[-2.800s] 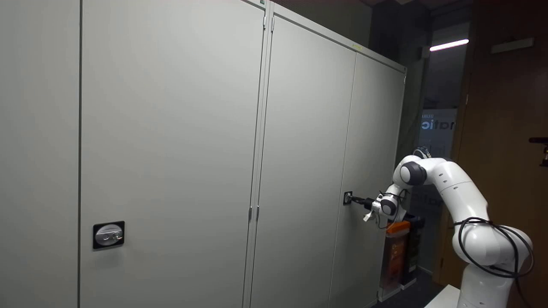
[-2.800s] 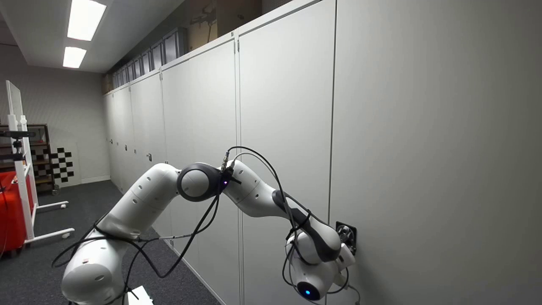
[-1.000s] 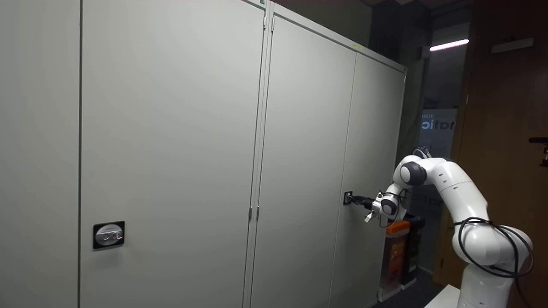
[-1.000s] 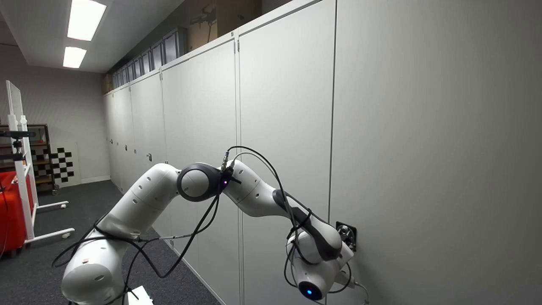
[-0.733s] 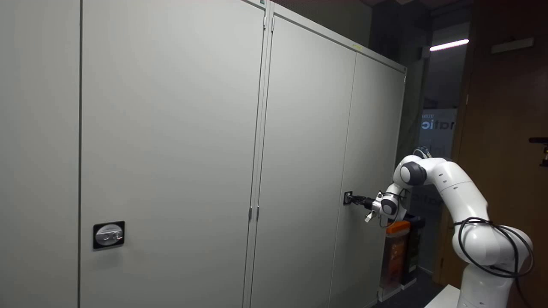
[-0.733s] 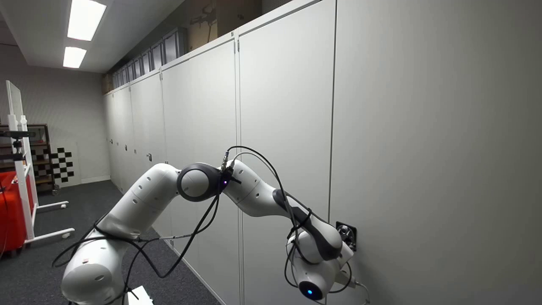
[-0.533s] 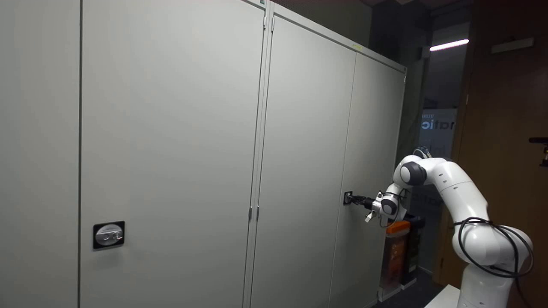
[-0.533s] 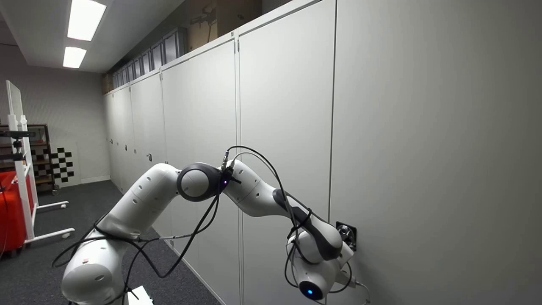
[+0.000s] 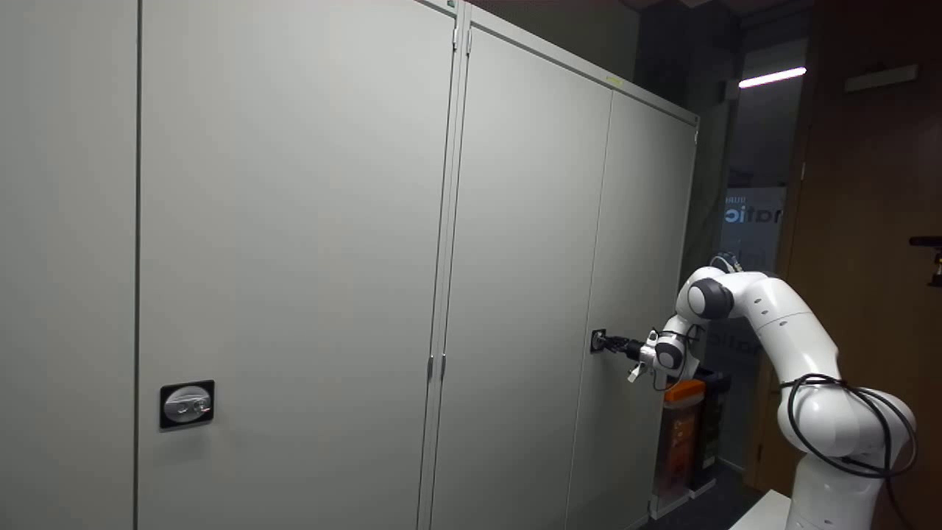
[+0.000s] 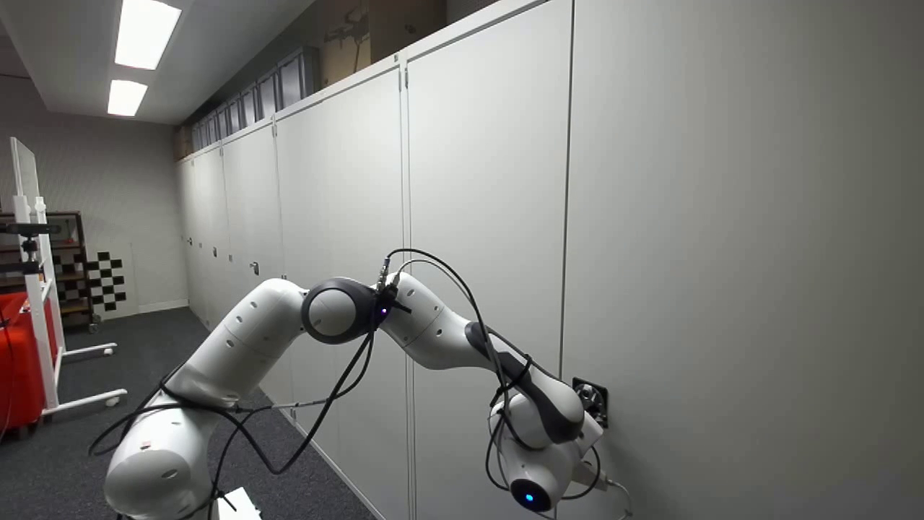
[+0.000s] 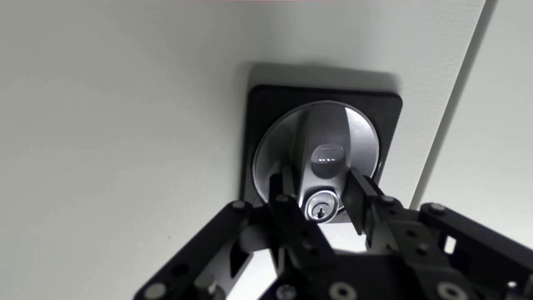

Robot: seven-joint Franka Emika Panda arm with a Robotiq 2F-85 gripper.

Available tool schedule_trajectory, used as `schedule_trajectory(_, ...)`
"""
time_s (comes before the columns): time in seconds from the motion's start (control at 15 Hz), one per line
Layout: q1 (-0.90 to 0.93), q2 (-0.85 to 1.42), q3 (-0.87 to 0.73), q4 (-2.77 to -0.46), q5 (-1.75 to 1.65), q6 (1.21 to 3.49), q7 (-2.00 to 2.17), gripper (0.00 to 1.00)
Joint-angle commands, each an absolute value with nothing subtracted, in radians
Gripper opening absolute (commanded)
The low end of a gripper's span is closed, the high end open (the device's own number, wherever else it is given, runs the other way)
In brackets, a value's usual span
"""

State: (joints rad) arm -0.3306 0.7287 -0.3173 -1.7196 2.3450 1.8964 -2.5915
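A round silver handle (image 11: pixel 327 137) with a raised ridge and a keyhole lock (image 11: pixel 321 209) sits in a square black plate (image 11: pixel 270 100) on the grey cabinet door (image 11: pixel 125 125). My gripper (image 11: pixel 320 170) is shut on the ridge, one finger on each side, with the lock showing between the fingers. The ridge runs roughly along the door seam (image 11: pixel 454 100). From an exterior view, the black gripper (image 9: pixel 605 341) reaches level to the handle plate (image 9: pixel 593 349). In an exterior view the wrist hides the fingers, and the plate (image 10: pixel 603 390) shows just behind it. The door is closed.
Farther along the cabinet row is a second handle (image 9: pixel 187 405). An orange-lidded bin (image 9: pixel 684 390) stands beneath the forearm. Loose black cables (image 10: pixel 339 393) hang along the arm. A wheeled whiteboard frame (image 10: pixel 45 289) and a red container (image 10: pixel 20 368) stand to one side.
Since the oldest frames the wrist has turned slightly at the handle, shifting the white piece and cable beside it. Over the last second hardly anything moves; the door stays closed.
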Motion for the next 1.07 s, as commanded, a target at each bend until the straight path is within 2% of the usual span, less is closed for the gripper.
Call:
schedule_trajectory(0.0, -0.367, 0.747, -0.320, -1.613, 2.377, 1.886, -2.592, 0.63)
schedule_trajectory(0.33, -0.397, 0.754, -0.315, -1.554, 2.403, 1.896, -2.593, 0.99)
schedule_trajectory(1.0, -0.403, 0.692, -0.314, -1.640, 2.423, 1.985, -2.555, 1.00)
